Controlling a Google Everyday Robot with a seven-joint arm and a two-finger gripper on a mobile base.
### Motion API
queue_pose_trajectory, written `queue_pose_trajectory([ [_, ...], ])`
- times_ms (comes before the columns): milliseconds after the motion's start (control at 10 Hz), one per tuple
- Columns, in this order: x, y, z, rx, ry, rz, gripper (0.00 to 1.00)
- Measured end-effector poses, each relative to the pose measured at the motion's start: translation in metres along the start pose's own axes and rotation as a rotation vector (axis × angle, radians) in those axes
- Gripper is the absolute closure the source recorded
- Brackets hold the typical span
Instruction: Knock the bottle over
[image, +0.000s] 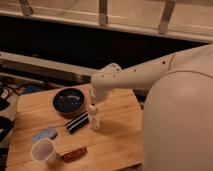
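Note:
The bottle (94, 119) is small, slim and white, standing upright near the middle of the wooden table (117, 137). My gripper (93, 104) hangs from the white arm (130, 80) directly above the bottle's cap, at or just touching its top. The wider white cup (44, 151) stands at the front left, well apart from the bottle.
A dark bowl (69, 101) sits at the back left of the table. A black bar-shaped object (76, 123) lies just left of the bottle. A blue item (45, 134) and a brown snack bar (74, 154) lie near the cup. My white body (180, 125) fills the right side.

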Motion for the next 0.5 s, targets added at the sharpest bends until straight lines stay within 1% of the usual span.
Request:
queue_pose_trajectory([
  [300, 0.0038, -0.0049, -0.0025, -0.002, 0.007, 0.004, 0.86],
  [500, 0.0064, -0.0017, -0.0029, -0.009, 0.013, -0.005, 0.86],
])
